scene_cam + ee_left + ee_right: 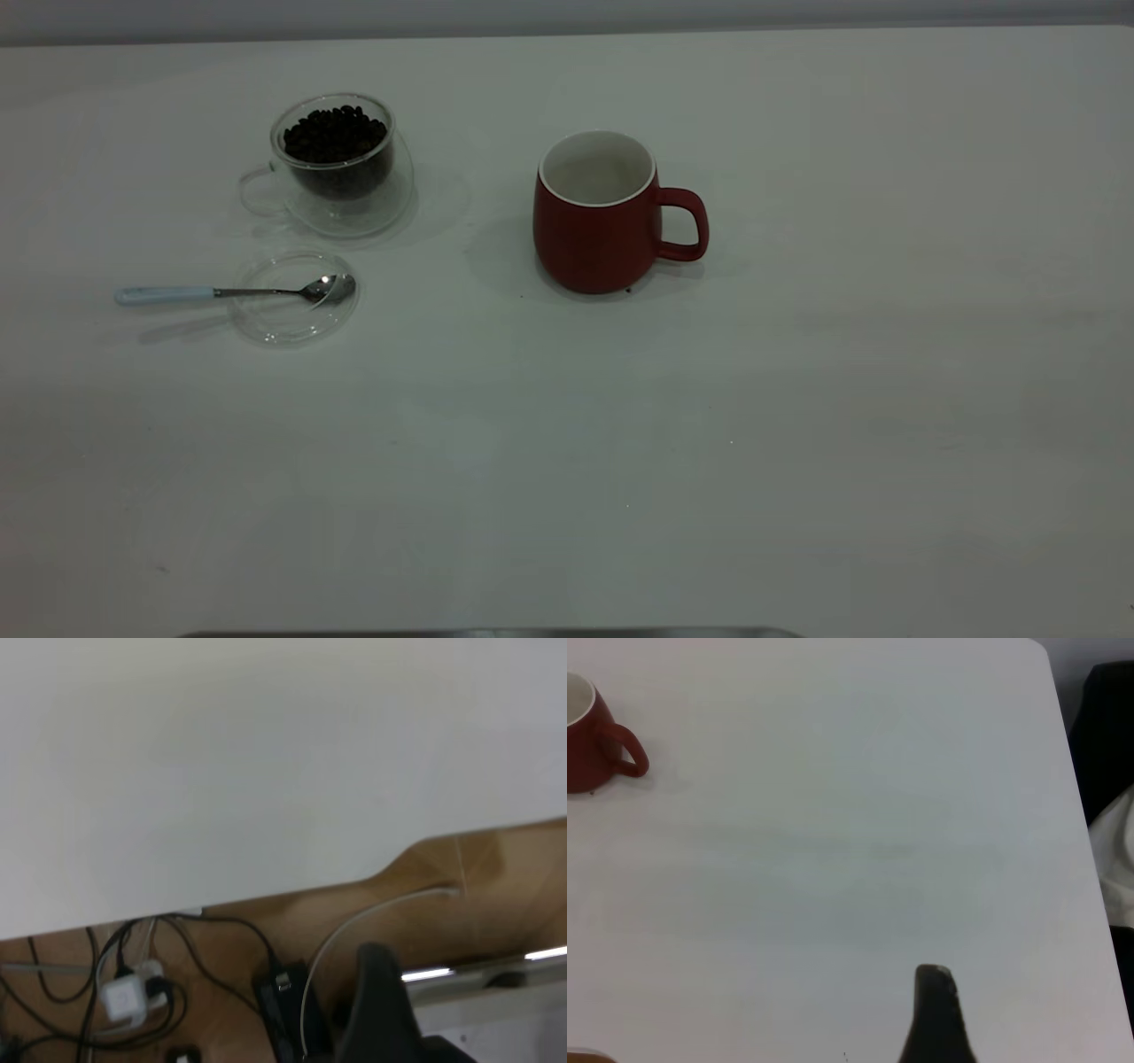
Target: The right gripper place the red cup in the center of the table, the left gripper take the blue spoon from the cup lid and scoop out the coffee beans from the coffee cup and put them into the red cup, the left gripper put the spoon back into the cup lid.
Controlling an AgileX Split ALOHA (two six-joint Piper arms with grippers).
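Observation:
The red cup (595, 221) stands upright near the middle of the table (567, 443), its handle to the right and its white inside empty. It also shows in the right wrist view (589, 740). At the back left stands the clear coffee cup (341, 168), heaped with coffee beans (335, 135). In front of it lies the cup lid (295, 297). The blue spoon (221, 291) rests with its bowl in the lid and its pale handle out to the left. Neither gripper appears in the exterior view. A black part of the left gripper (376, 1010) shows past the table edge. The right gripper (935, 1014) hangs over bare table, far from the red cup.
Below the table edge, the left wrist view shows a wooden floor with black cables and a white power adapter (124, 997). A dark object (1107, 735) lies beyond the table's edge in the right wrist view. A wide stretch of bare tabletop lies in front of and to the right of the cups.

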